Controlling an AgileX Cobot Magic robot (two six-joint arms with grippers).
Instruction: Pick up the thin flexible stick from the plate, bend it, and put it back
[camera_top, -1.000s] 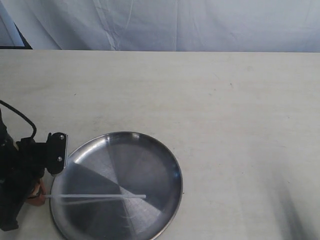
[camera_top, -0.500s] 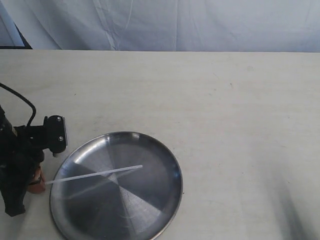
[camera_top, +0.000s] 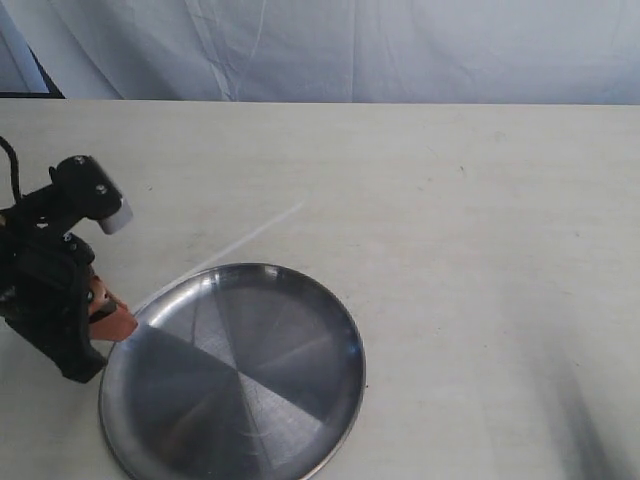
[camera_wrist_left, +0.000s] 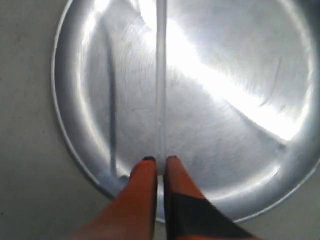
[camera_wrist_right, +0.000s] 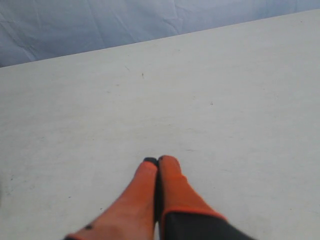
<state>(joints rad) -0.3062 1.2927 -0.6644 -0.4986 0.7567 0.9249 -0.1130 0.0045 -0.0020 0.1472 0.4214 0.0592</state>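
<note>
The shiny steel plate (camera_top: 232, 370) lies at the front left of the table. My left gripper (camera_top: 118, 318) hangs just off its left rim, orange fingers shut on one end of the thin translucent stick (camera_top: 235, 243). The stick is lifted and slants up and to the right, its free end above the bare table beyond the plate. In the left wrist view the stick (camera_wrist_left: 161, 75) runs straight away from the pinched fingertips of the left gripper (camera_wrist_left: 159, 161) over the plate (camera_wrist_left: 235, 125). My right gripper (camera_wrist_right: 157, 162) is shut on nothing above bare table; it is out of the exterior view.
A pale table (camera_top: 460, 220) spreads to the right and behind the plate. A blue-white cloth backdrop (camera_top: 350, 50) hangs along the table's far edge.
My left gripper has risen and tilted with the stick's end. The stick has lifted off the plate, its free end swinging from over the dish toward the table behind it.
</note>
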